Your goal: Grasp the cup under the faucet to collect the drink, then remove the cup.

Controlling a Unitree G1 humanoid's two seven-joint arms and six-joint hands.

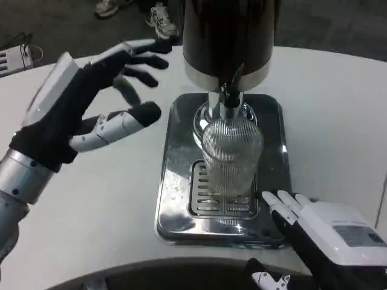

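Note:
A clear ribbed cup (231,156) stands upright on the grate of the shiny drip tray (175,205), right under the faucet (228,99) of the dark drink dispenser (228,36). My left hand (91,109) is raised to the left of the tray, fingers spread, holding nothing and well apart from the cup. At the tray's front right corner my right hand (320,232) is held well above the table, its fingers apart, and it does not touch the cup.
The round white table (91,199) has bare surface left of the tray and far right. The dispenser body looms over the tray's back. Shoes of people (158,18) stand beyond the table's far edge.

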